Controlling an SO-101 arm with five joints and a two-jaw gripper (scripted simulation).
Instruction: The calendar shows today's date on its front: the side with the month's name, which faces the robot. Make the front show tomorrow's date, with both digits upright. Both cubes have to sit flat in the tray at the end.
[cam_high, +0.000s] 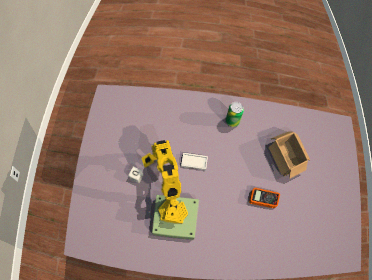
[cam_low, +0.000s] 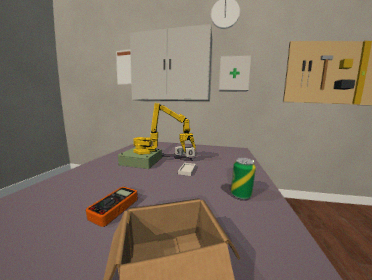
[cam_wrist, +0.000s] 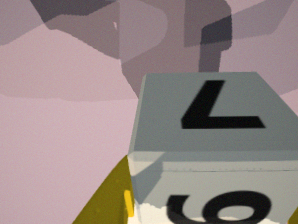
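While gripped, the numbered cube between the jaws.

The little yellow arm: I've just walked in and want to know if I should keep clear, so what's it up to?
The yellow arm's hand is closed on one number cube, beside the mat's other number cube. The white tray stands apart from both cubes, with neither in it. So the date isn't set up yet: both cubes still have to go flat into the tray, showing tomorrow's date.
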